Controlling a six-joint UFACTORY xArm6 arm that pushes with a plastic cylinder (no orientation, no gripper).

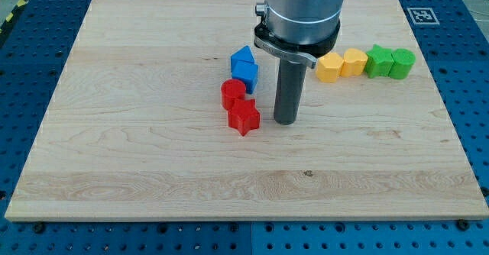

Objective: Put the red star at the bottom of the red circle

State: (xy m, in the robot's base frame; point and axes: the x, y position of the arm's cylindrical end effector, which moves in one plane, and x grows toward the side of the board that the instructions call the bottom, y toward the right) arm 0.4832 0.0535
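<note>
You see the wooden table (137, 171) from above. The red star (244, 117) lies touching the lower right of the red circle (233, 93). My tip (286, 121) stands just right of the star. Two blue blocks (244, 66) sit above; yellow (341, 64) and green (390, 61) pairs occupy the upper right.

We see a pale, light-grained wooden tabletop (153, 171) resting on a blue perforated metal base (470, 95) dotted with rows of small holes, a black-and-white square marker (422, 14) at the board's top right corner, a yellow-and-black striped strip (11, 14) at the top left, all evenly lit.
</note>
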